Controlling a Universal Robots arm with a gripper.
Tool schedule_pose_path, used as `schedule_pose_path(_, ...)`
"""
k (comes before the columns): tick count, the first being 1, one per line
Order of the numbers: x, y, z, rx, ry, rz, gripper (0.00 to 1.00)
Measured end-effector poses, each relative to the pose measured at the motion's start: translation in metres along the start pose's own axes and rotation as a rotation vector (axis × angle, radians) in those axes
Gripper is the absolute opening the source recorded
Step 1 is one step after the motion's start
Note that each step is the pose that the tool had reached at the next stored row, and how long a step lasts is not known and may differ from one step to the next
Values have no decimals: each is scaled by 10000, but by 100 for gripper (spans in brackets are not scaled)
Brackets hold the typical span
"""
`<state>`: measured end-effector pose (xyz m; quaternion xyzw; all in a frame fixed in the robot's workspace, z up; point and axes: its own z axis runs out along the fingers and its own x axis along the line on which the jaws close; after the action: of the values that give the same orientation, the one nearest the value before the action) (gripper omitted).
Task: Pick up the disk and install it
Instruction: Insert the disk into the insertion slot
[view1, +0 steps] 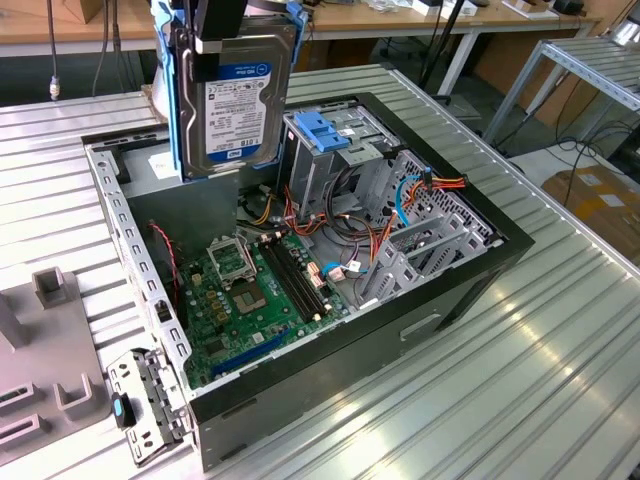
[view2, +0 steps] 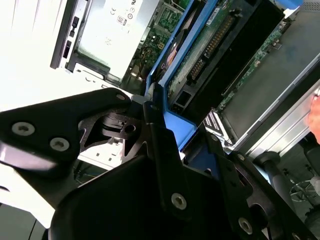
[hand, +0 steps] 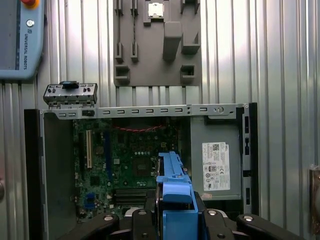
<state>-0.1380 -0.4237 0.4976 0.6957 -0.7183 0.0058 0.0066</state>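
Observation:
The disk (view1: 236, 100) hangs upright above the back of the open computer case (view1: 440, 310), its white label with a blue band facing the exterior camera and blue rails along its sides. My gripper (view1: 215, 48) comes down from above and is shut on the disk's upper end. In the second wrist view the disk (view2: 215, 45) runs edge-on away from my black fingers (view2: 160, 145), showing its green board, connector and blue rail. In the first wrist view the blue rail (hand: 173, 182) sticks out from my gripper (hand: 173, 222) over the case.
A silver drive cage with a blue cap (view1: 325, 135) stands inside the case just to the exterior view's right of the disk. The motherboard (view1: 245, 290), coloured cables (view1: 400, 200) and a grey box with a white sticker (hand: 215, 160) lie below. A grey fixture (hand: 155, 45) sits beside the case.

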Motion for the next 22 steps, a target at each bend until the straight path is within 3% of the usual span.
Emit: schedule_pose_path(22,18,-89,1,0,0,2,37)
